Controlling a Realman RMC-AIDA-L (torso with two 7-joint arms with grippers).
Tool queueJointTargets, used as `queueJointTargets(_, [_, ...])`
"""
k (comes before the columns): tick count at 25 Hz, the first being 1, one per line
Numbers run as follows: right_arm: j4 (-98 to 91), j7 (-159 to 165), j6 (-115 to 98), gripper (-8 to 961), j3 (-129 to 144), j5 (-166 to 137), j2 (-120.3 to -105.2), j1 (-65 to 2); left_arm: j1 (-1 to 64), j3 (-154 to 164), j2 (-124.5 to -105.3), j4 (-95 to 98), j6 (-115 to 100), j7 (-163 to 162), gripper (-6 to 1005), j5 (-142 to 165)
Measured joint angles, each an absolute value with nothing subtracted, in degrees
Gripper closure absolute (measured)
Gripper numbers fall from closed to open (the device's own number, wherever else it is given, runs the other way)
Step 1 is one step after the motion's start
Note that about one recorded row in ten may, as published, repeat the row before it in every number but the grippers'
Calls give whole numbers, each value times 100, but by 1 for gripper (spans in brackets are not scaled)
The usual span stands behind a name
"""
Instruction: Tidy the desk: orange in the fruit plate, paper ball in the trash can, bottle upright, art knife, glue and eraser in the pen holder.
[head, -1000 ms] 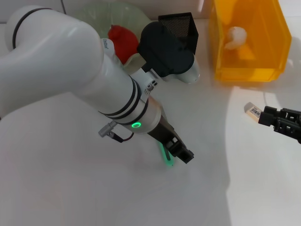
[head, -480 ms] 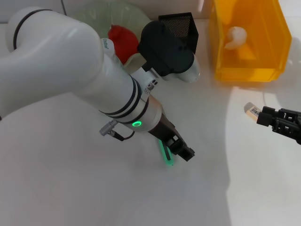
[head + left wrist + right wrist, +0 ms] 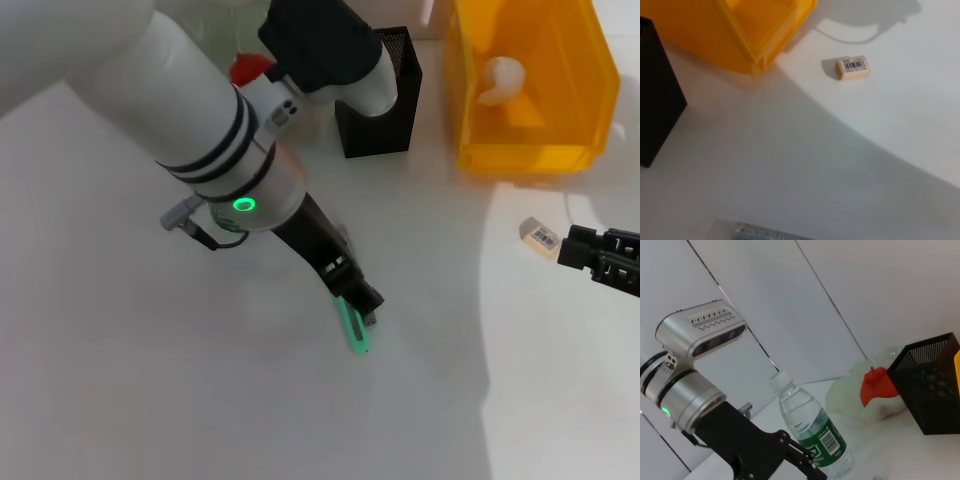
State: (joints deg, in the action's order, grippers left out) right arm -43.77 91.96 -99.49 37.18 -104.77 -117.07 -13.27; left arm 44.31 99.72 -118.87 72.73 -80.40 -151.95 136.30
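The green art knife [image 3: 352, 335] lies flat on the white desk. My left gripper [image 3: 360, 302] hovers at its far end, a few centimetres above it. The eraser [image 3: 540, 235] [image 3: 852, 67] lies at the right, just off the tip of my right gripper [image 3: 585, 252], which is partly open. The paper ball [image 3: 500, 78] sits inside the yellow trash can [image 3: 590, 110]. The bottle [image 3: 812, 432] stands upright, visible only in the right wrist view. An orange-red fruit [image 3: 250, 68] [image 3: 875, 387] rests in the pale green plate [image 3: 852, 390]. The black mesh pen holder [image 3: 385, 100] stands at the back. The glue is out of view.
My large white left arm [image 3: 190, 110] spans the upper left of the head view and hides the bottle and most of the plate. A silvery strip [image 3: 765, 232] shows at the edge of the left wrist view. The trash can's wall [image 3: 740, 40] stands beside the pen holder [image 3: 655, 100].
My left arm has swung back and to the left, uncovering the pen holder. Its gripper slid toward the knife's far end. The knife, the eraser and the right gripper stayed put.
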Motion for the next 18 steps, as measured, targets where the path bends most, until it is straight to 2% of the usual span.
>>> queueJointTargets(6, [-4861,9434,-10058,528,3718,-10479,-11666,-1290,4363,9414,-11877,7287,-8707,-14327,158,13617])
queueJointTargets(13, [-5629,10035,-10050,439,3718,-10931,-11688,-1420,3830,8817,-11871,7238,-9006,-12988,158,13107])
queueJointTargets(18, [-5837,10215,-10068,372,3765,-10991,-11663,-1571,3747,8271,-11855,6814,-8966,-12470,158,12904])
